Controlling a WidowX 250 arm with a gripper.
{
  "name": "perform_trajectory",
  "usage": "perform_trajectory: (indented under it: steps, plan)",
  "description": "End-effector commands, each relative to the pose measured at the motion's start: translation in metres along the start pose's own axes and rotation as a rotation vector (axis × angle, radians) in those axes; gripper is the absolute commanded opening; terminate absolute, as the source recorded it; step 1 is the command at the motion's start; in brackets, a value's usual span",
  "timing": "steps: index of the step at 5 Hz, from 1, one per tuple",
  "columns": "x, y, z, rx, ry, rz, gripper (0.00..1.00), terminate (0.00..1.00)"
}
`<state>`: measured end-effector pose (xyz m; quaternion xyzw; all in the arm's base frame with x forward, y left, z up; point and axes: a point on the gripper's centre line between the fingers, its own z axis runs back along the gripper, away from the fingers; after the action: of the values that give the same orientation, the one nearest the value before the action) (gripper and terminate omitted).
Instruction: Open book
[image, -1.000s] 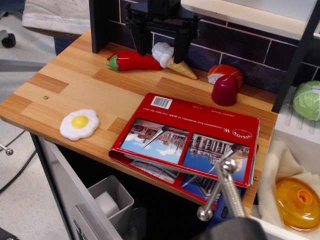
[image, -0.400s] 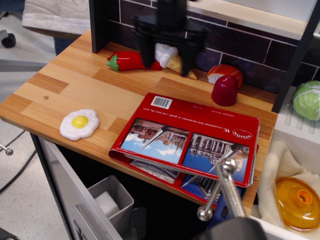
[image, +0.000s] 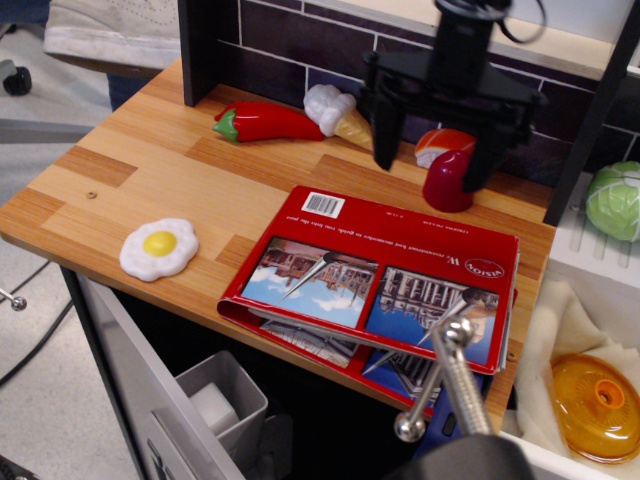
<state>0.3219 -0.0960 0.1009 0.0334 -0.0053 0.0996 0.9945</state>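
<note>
My claw (image: 430, 160) hangs released, jaws spread, above the counter (image: 150, 165) just beyond the closed book's (image: 385, 280) far edge.

You've got a wood-plank table (image: 150, 160), light & darker strips, back edge against a dark brick wall. On it, near the front left: a fried egg toy (image: 159, 248) — well apart from the rest. At the back: red chili pepper (image: 265, 122) w/ green stem, its tip touching an ice cream cone (image: 340, 117) lying on its side. Further right, a dark red rounded piece (image: 449, 181) stands just in front of an orange-white sushi piece (image: 443, 143). The red book (image: 385, 275) lies flat & closed, cover up, barcode at the far-left corner — its near edge lies along the table's front.
</note>
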Motion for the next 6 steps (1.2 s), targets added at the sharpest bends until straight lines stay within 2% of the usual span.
perform_trajectory:
  steps: [1,2,3,5,6]
  plan:
    - [0.006,-0.036,0.002,0.101,-0.087,0.078,1.00,0.00]
    - [0.002,-0.045,-0.016,0.131,-0.119,0.074,1.00,0.00]
    - [-0.003,-0.048,-0.034,0.131,-0.124,0.068,1.00,0.00]
    - [-0.010,-0.062,-0.053,0.136,-0.032,0.102,1.00,0.00]
    - [-0.012,-0.066,-0.054,0.124,-0.037,0.112,1.00,0.00]
